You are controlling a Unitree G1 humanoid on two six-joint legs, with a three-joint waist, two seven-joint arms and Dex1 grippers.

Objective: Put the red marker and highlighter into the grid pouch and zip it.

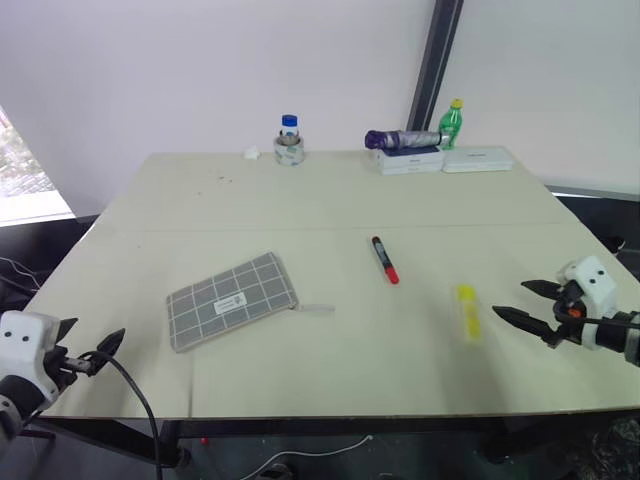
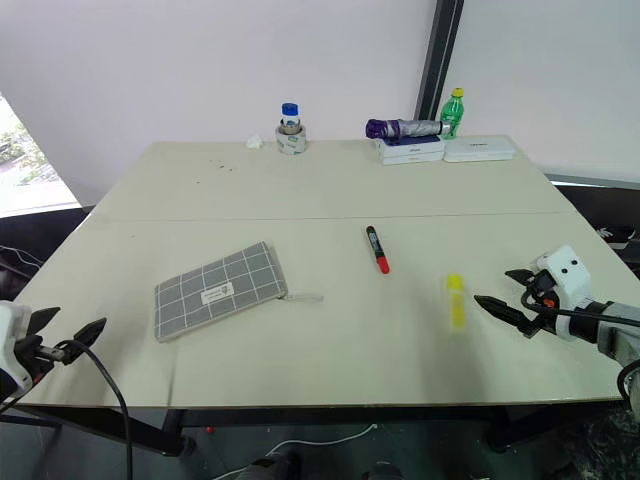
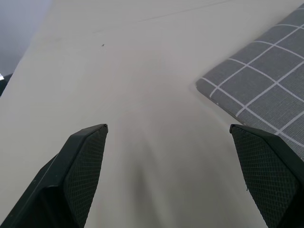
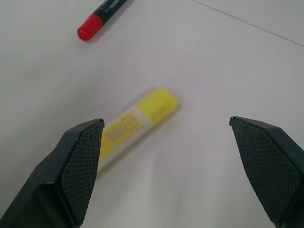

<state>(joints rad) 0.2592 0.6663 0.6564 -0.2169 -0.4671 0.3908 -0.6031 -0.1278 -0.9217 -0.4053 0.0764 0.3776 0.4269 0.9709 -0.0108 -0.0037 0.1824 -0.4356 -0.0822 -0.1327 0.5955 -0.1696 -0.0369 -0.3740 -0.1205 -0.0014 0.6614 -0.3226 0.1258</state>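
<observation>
The right gripper [image 1: 522, 301] hung spread wide and empty over the counter's [image 1: 330, 215] right side, its tips aimed at the highlighter [image 1: 466, 310], which lay just beside them, untouched. From the head the highlighter looked a blurred yellow bar; the right wrist view showed its cap and printed label clearly, its far end cut off behind one finger [image 4: 76, 166]. Beyond it lay the red marker [image 1: 385, 260], red cap toward the robot; the wrist view caught only its cap end. At the counter's near left corner the left gripper [image 1: 92, 343] also stood wide and empty, well apart from the grid pouch [image 1: 232, 299]. Its wrist view took in just one corner of the pouch, while the head view showed the pouch whole, flat, label up, pale zip pull trailing right. Whether the zip was open could not be made out.
</observation>
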